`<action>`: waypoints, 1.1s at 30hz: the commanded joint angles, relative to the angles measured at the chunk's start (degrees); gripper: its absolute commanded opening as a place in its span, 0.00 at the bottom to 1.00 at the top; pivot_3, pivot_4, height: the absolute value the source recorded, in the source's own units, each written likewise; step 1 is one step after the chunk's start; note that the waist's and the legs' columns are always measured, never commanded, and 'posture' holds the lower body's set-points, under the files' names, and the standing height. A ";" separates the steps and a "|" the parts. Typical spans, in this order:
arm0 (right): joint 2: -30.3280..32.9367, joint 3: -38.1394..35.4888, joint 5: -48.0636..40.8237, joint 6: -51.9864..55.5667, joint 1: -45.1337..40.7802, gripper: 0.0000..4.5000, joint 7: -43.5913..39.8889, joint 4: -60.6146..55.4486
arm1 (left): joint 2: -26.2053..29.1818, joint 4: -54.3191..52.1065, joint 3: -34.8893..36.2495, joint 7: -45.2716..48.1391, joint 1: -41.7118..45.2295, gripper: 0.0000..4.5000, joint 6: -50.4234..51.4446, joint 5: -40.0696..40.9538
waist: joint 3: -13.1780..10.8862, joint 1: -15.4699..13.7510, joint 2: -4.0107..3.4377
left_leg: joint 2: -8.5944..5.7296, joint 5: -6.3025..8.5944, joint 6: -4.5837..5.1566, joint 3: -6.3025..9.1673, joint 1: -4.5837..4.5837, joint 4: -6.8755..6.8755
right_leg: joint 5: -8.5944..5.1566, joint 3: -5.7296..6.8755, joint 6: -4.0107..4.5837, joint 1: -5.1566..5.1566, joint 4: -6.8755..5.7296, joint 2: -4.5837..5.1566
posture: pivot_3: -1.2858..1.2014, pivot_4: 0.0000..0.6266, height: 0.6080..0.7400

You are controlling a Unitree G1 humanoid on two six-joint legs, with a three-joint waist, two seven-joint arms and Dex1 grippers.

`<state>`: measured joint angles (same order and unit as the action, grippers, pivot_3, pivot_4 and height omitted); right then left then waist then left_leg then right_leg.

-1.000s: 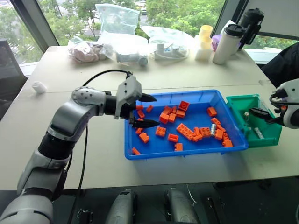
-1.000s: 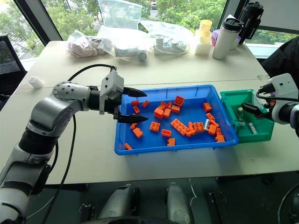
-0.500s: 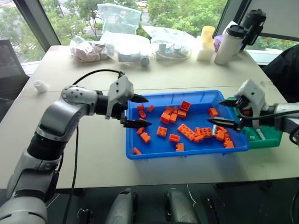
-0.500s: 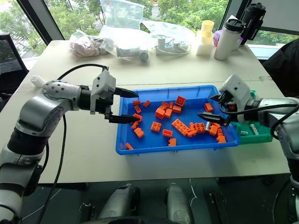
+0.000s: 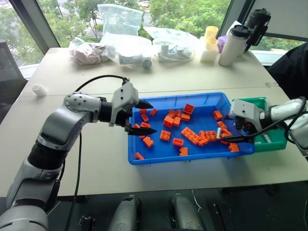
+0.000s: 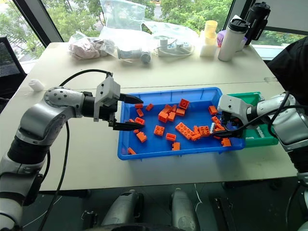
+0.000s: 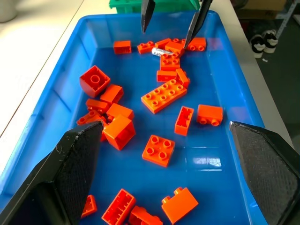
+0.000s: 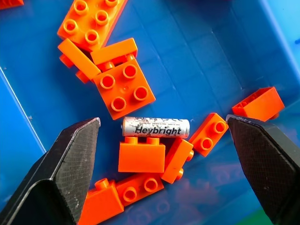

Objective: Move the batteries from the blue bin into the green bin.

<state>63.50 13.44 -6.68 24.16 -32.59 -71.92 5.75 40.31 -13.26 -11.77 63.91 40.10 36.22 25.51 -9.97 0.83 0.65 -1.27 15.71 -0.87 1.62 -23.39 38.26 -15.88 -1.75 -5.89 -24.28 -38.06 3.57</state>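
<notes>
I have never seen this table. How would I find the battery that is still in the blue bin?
Find the blue bin at the table's front, then its end beside the green bin. There the battery lies among orange bricks, between the open fingers of the right gripper. It alone is a silver cylinder with black lettering.

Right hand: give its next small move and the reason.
Probably lower the open right hand straight down and shut it on the silver cylindrical battery, which lies centred between its fingers, among orange plastic bricks in the blue plastic bin.
</notes>
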 commanded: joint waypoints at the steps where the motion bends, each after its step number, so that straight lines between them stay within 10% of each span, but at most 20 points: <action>1: -1.33 1.64 3.64 -3.52 -2.36 0.99 -1.35 3.13 | 0.39 -1.83 2.01 -0.84 -0.10 1.00 0.14 0.26 | 0.00 -0.10 0.00 | 0.00 0.00 0.00 0.01 0.00 0.00 | 0.00 0.00 0.00 0.00 0.00 0.00 | 0.52 0.24 1.00; 20: -5.73 5.85 10.72 4.69 -4.70 0.99 -5.04 7.14 | 0.07 -1.34 1.42 -1.04 0.86 1.00 -0.30 -0.41 | 0.01 -0.21 0.02 | -0.03 0.00 0.00 0.04 -0.01 0.03 | 0.00 0.03 0.00 0.04 0.00 0.02 | 0.52 0.24 1.00; 26: -7.32 7.88 12.86 6.26 -6.37 0.50 -5.56 7.28 | -0.63 -1.42 1.46 -1.60 1.01 1.00 -0.21 -0.59 | 0.03 -0.20 0.06 | -0.03 0.00 -0.01 0.05 0.00 0.03 | 0.00 0.04 0.00 0.05 0.00 0.02 | 0.52 0.24 1.00; 33: -8.18 7.63 14.22 5.48 -6.98 0.49 -5.70 3.45 | -1.11 -1.74 1.80 -2.40 1.12 1.00 0.18 -0.46 | 0.05 -0.01 0.08 | -0.02 0.00 -0.01 0.06 0.02 0.03 | 0.00 0.05 0.00 0.06 -0.01 0.00 | 0.52 0.24 1.00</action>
<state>55.62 20.61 7.15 29.90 -39.56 -77.49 10.54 39.24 -13.71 -11.49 61.79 40.25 36.78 24.91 -9.93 0.82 0.73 -1.29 15.71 -0.88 1.68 -23.38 38.29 -15.88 -1.71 -5.89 -24.24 -38.08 3.58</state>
